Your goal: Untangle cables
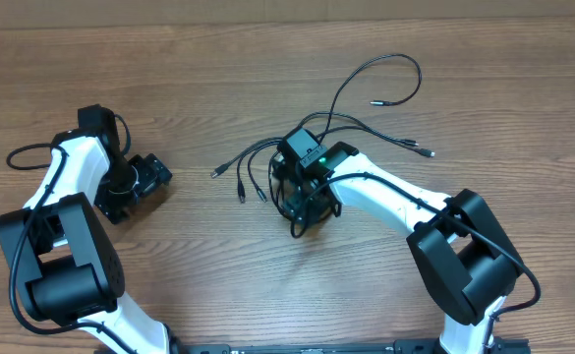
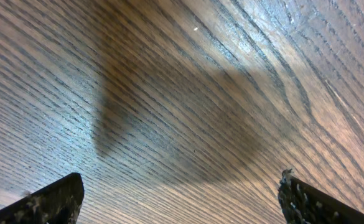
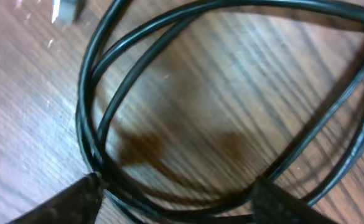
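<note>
Several thin black cables lie tangled at the table's middle. One long loop reaches toward the back, and plug ends fan out to the left. My right gripper is down in the tangle. In the right wrist view its jaws stand apart, with curved cable strands running between the fingertips and touching the left fingertip. A metal plug shows at the top left. My left gripper is open at the far left, away from the cables. In the left wrist view the left gripper holds nothing.
The wooden table carries only the cables. Two more plug ends lie right of the tangle. The left arm's base and the right arm's base stand at the near edge. Thick black arm wires run along both arms.
</note>
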Robot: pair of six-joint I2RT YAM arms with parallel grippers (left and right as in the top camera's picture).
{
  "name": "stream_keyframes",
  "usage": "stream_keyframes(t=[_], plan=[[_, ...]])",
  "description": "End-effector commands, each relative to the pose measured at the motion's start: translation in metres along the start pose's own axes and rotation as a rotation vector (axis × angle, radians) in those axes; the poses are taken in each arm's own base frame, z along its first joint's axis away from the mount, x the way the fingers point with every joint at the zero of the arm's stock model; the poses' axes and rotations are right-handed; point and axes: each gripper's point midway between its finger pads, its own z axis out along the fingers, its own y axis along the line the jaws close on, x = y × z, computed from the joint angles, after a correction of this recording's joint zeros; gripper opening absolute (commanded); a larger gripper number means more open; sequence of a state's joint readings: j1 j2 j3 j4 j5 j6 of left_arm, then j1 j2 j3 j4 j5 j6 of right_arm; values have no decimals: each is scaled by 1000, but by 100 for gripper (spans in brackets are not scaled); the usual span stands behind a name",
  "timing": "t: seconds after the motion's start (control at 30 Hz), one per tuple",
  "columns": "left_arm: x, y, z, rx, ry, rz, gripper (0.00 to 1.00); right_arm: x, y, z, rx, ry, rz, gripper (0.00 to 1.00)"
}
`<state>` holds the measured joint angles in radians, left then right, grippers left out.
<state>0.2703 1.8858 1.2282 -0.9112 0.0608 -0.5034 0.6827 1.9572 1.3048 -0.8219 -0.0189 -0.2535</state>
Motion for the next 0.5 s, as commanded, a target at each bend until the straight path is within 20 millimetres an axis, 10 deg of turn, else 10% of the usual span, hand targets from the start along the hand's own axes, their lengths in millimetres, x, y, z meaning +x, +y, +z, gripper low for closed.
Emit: stream_keyframes(t=[0.0, 0.2, 0.3, 0.47], plan=[[5, 0, 5, 0, 22, -12, 100, 10, 15, 9, -64, 13, -188, 71], [5, 0, 5, 0, 21, -12, 100, 30, 21, 36, -80, -3, -234, 64], [5, 0, 5, 0, 22, -12, 100, 33, 13, 37, -40, 19, -234, 32], [4, 0, 5, 2, 20, -12, 100, 52, 11, 35, -32, 100, -232, 30]])
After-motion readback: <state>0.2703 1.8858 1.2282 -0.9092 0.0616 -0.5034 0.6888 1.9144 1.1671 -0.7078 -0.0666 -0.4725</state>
